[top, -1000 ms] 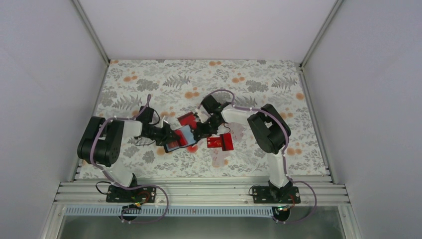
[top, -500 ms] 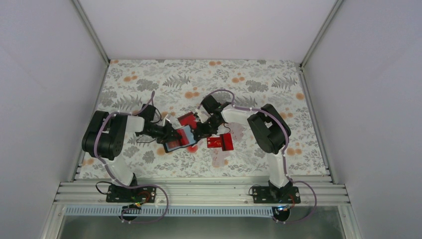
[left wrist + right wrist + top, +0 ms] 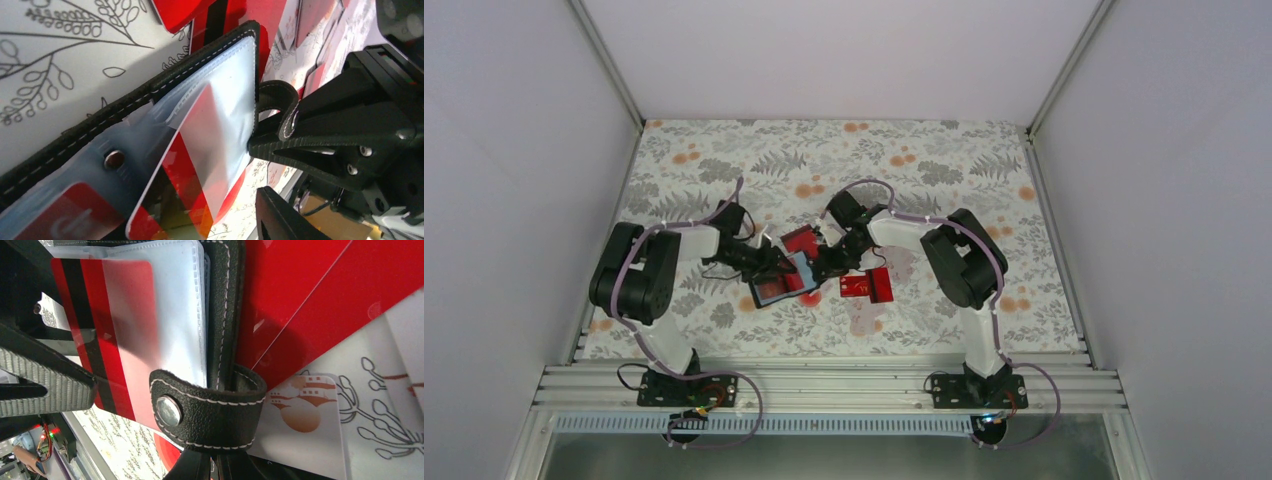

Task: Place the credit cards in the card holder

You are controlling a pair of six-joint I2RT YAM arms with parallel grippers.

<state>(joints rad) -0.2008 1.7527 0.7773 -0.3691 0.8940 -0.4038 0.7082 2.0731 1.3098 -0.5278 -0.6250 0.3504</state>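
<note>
Black grained leather with white stitching forms the card holder (image 3: 781, 283), which lies on the leaf-printed tabletop (image 3: 904, 170) between the two arms. Since a second ago it has turned a little and the left arm has shifted only slightly, while the right arm has kept its place. The left claw (image 3: 772, 268), pinched shut back then, now has its jaws parted; one ribbed finger (image 3: 50, 382) lies against the outer end of the striped card (image 3: 107, 330), and no firm grip on it can be made out. That flat red card with its black stripe sits partway inside a frosted clear plastic sleeve (image 3: 220, 115) of the holder. The right claw (image 3: 214, 470) is clamped tight on the holder's edge beside the looped strap (image 3: 207, 412), close to its round metal snap (image 3: 168, 410). Glossy red credit cards (image 3: 310, 295) lie flat under and beside the holder, and another pair of cards (image 3: 867, 285) rests on the tabletop near the right claw
</note>
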